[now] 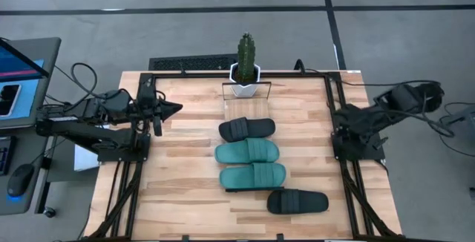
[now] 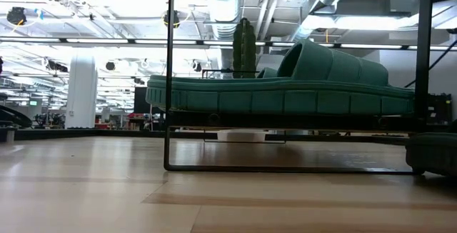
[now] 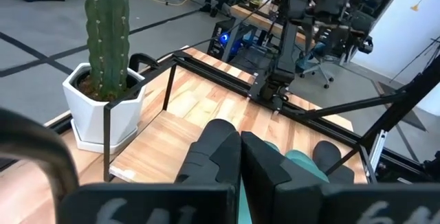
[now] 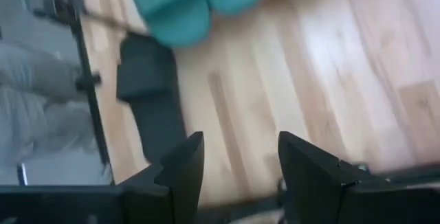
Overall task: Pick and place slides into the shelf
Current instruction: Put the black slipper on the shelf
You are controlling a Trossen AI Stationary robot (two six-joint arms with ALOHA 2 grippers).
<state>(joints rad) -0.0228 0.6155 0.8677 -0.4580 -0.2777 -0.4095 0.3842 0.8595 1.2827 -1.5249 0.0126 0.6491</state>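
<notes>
The shelf (image 1: 247, 108) is a narrow light-wood plank with black wire end frames. It runs from the cactus pot toward the near edge. A black slide (image 1: 247, 129) and two teal slides (image 1: 247, 151) (image 1: 252, 175) lie on it side by side. In the low view the nearest teal slide (image 2: 300, 93) rests sole-down, raised above the table between the frame uprights (image 2: 169, 83). The second black slide (image 1: 297, 201) lies on the tabletop near the shelf's near end. My left gripper (image 1: 172, 109) hovers shut, left of the shelf. My right gripper (image 4: 237, 162) is open above bare table, right of the slides.
A cactus in a white pot (image 1: 246, 71) stands at the shelf's far end and also shows in the left wrist view (image 3: 103, 93). Black rails (image 1: 338, 160) edge the table's left and right sides. Bare wood lies between each arm and the shelf.
</notes>
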